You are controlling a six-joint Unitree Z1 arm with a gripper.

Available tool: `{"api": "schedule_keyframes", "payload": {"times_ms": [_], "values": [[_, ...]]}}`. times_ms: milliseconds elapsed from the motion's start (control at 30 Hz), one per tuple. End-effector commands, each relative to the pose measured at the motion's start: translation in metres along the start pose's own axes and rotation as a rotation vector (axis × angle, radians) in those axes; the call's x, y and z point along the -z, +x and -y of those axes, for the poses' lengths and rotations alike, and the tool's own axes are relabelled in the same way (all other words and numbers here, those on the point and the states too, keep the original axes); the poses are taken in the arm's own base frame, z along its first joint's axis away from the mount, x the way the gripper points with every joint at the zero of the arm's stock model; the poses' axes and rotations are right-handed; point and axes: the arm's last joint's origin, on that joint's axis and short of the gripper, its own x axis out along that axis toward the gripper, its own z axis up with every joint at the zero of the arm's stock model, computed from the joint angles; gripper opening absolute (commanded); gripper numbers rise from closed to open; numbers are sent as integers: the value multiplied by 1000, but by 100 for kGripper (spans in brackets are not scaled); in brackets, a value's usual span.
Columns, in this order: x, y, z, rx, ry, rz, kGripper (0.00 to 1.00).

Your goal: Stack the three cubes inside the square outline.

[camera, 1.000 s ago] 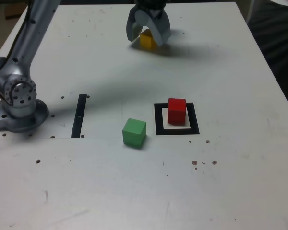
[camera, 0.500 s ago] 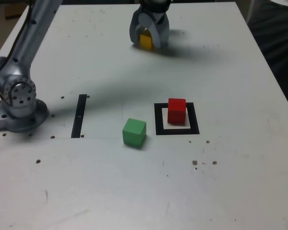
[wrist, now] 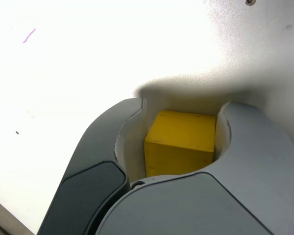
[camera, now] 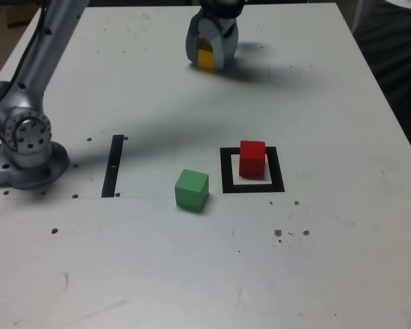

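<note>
Nearest us on the white desk [camera: 192, 274] sits the green cube [camera: 191, 190], just to the exterior view's left of the square outline [camera: 252, 170]. The red cube [camera: 252, 158] stands inside that outline, on its white centre. A black strip [camera: 113, 165] lies left of the outline, beyond the green cube, with the arm's base [camera: 24, 147] further left. Far behind the outline, near the desk's back edge, we see the tool [camera: 209, 51] lowered to the desk and clamped on the yellow cube [wrist: 181, 143], a jaw pressing each side.
</note>
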Motion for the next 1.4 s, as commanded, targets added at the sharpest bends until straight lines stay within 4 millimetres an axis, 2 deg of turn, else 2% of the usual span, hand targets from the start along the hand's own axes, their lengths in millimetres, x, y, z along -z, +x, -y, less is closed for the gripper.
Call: {"api": "schedule_keyframes", "payload": {"times_ms": [0, 200, 433, 967, 1367], "values": [[2, -10, 3, -20, -7, 10, 32], [0, -33, 19, -46, -23, 37, 32], [-12, -58, 48, -56, -50, 88, 32], [-54, -106, 156, -42, -22, 79, 32], [-86, -122, 215, 46, -57, 77, 32]]}}
